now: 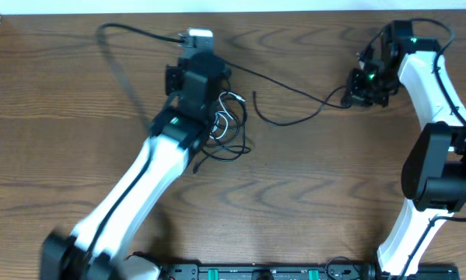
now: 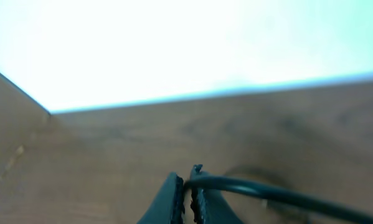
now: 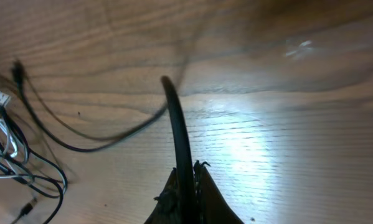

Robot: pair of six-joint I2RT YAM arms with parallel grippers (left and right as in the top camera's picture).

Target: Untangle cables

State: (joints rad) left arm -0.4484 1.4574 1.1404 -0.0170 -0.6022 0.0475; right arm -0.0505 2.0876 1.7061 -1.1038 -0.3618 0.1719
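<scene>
Both are clenched on the black cable [image 1: 287, 86]: the left gripper [image 2: 187, 193] up at eleven o'clock, the right gripper [image 3: 186, 186] at two. The tangle [image 1: 229, 128] sits mid-table. I'd worry that pulling apart cinches that knot tighter, or drags it.

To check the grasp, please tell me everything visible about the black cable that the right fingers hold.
The black cable is thin, round and flexible, rubber-like. The right fingers are shut on it. From them it runs out in a slight curve over the wooden table toward the left arm. The left fingers are also shut on a black cable, probably the same one.
</scene>
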